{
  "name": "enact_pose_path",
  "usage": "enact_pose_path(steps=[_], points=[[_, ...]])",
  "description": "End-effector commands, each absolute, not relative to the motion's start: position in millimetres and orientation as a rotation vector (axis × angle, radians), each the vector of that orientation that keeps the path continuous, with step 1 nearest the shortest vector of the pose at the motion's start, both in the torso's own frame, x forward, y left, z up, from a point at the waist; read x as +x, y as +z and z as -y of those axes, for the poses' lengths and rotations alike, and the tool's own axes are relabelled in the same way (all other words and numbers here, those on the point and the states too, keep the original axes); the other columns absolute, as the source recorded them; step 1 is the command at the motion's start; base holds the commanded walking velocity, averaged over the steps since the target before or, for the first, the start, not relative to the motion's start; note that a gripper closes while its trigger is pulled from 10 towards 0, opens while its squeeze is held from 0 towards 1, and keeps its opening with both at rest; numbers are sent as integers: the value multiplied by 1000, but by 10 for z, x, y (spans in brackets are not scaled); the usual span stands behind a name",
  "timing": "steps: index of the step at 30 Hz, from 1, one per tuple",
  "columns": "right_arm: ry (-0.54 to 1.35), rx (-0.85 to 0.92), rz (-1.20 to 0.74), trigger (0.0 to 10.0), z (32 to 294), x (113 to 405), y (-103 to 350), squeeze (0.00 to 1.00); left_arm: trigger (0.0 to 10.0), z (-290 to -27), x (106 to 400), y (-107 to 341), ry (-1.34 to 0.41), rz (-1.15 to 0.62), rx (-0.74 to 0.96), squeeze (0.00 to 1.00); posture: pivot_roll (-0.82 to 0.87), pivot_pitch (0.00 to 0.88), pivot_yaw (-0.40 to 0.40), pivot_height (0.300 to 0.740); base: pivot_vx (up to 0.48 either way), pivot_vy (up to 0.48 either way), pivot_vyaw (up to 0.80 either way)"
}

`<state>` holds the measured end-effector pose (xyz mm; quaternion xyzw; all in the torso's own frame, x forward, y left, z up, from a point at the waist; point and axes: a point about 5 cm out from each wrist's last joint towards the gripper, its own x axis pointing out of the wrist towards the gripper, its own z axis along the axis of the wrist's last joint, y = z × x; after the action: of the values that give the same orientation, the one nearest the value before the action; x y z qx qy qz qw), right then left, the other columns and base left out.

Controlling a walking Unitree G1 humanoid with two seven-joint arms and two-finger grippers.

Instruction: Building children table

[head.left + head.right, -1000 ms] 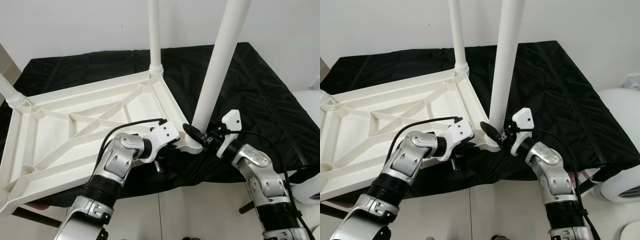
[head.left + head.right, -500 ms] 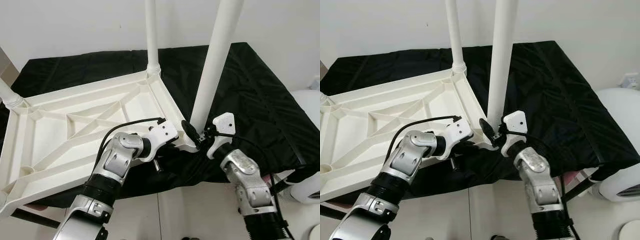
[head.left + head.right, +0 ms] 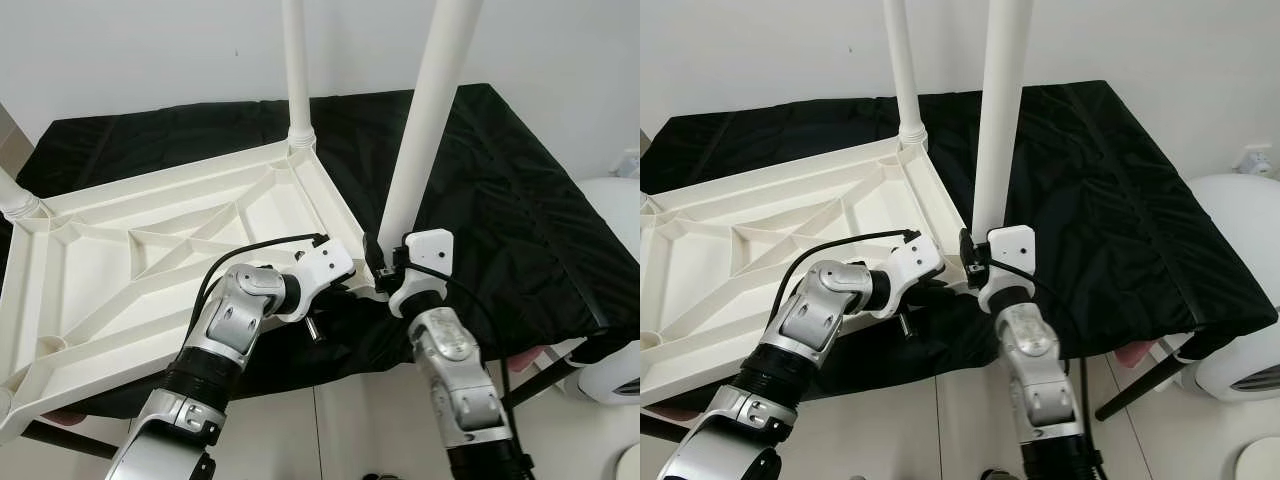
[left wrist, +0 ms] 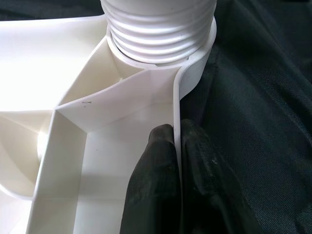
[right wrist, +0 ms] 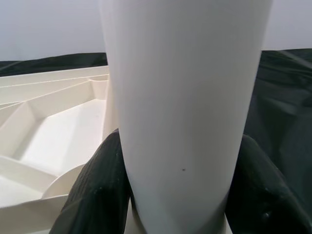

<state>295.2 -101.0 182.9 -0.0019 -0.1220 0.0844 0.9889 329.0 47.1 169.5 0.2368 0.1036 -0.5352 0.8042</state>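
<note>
Tabletop lying inverted on black-draped counter, rim being pinched by closed left claw for bracing, right claw clamping near leg, presumably for screwing in.

Upright legs block near corner; black cloth right lies open.

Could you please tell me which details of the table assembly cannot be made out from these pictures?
- Tops of the near leg and far leg: cut off by the top edge in both eye views.
- How deep the near leg's thread sits in its socket in the eye views: hidden by the right gripper and the socket rim.
- Tabletop near-left corner: cut off by the frame edge.
- Left gripper fingertips in the eye views: hidden behind its own wrist.
</note>
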Motion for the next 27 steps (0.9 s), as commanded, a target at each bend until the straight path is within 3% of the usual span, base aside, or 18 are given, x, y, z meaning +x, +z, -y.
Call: enact_pose_path(steps=[1,14,15,27], points=[[159,8,161,10000,934,2944,1673,0,10000,-464,3355,1711,-975,-154,500,0,-132,120,77,740,0,0,0],[9,20,144,10000,893,2902,1633,16,10000,-468,3343,1700,-975,-154,502,0,-128,108,75,740,0,0,0],[26,31,147,10000,896,2903,1638,1000,10000,-466,3342,1699,-976,-154,502,0,-128,108,75,740,0,0,0],[121,56,201,10000,935,2908,1704,1000,10000,-448,3334,1697,-985,-153,505,0,-134,99,78,740,0,0,0]])
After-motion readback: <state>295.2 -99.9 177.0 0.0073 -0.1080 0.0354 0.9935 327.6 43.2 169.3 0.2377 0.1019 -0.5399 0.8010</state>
